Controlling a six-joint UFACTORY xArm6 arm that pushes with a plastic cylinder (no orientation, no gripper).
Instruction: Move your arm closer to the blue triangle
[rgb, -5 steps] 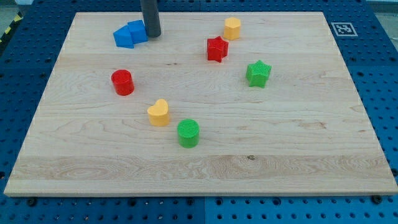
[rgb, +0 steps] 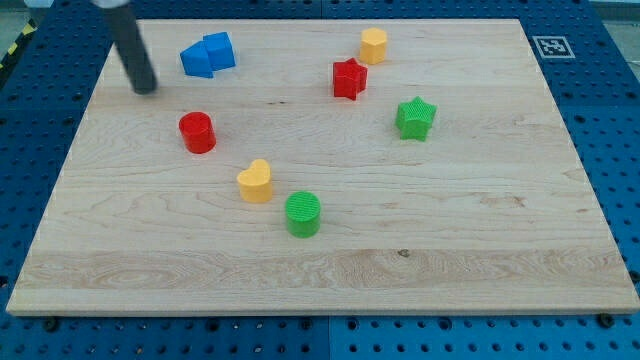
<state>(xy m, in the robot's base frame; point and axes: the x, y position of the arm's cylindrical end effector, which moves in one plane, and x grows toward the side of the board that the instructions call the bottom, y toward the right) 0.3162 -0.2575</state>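
Observation:
Two blue blocks touch each other near the view's top left: a blue triangle (rgb: 198, 61) on the left and a blue block (rgb: 219, 50) on its right. My tip (rgb: 146, 88) is moving across the board, left of and slightly below the blue triangle, with a clear gap between them. The dark rod slants up to the view's top left.
A red cylinder (rgb: 198, 132) sits below and right of my tip. A yellow heart (rgb: 255, 181) and green cylinder (rgb: 303, 214) lie mid-board. A red star (rgb: 349, 78), yellow block (rgb: 374, 45) and green star (rgb: 415, 118) are at the upper right. The wooden board (rgb: 500, 250) sits on a blue pegboard.
My tip has moved from the right side of the blue blocks to their left and lower down. The blue blocks have shifted very slightly.

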